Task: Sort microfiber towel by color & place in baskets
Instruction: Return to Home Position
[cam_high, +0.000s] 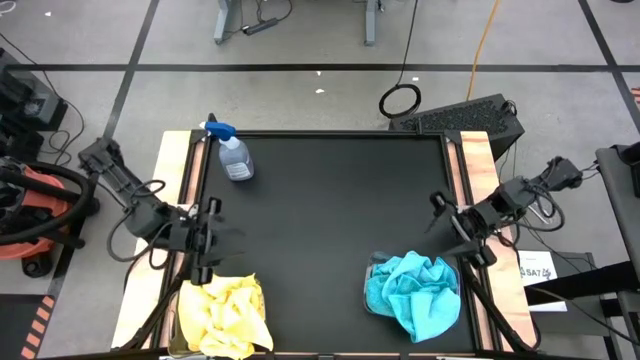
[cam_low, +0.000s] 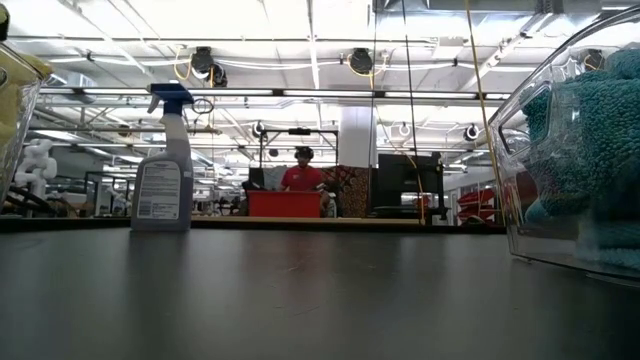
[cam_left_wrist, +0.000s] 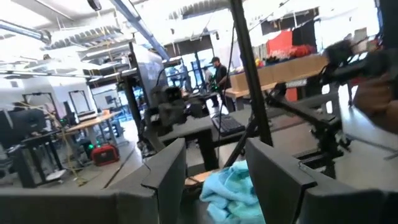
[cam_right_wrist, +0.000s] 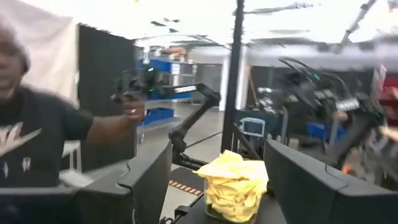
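Several yellow towels (cam_high: 225, 315) lie heaped in the clear basket at the table's near left; they also show in the right wrist view (cam_right_wrist: 233, 180). Several turquoise towels (cam_high: 415, 290) fill the clear basket (cam_low: 560, 150) at the near right; they also show in the left wrist view (cam_left_wrist: 230, 193). My left gripper (cam_high: 232, 236) is at the table's left edge, above the yellow heap's far side, open and empty. My right gripper (cam_high: 436, 210) is at the right edge, beyond the turquoise heap, open and empty.
A clear spray bottle with a blue trigger (cam_high: 232, 152) stands at the far left of the black table top (cam_high: 330, 200). A person (cam_right_wrist: 37, 118) stands beyond the table's far side. A keyboard (cam_high: 460, 115) lies on a desk beyond the table's right side.
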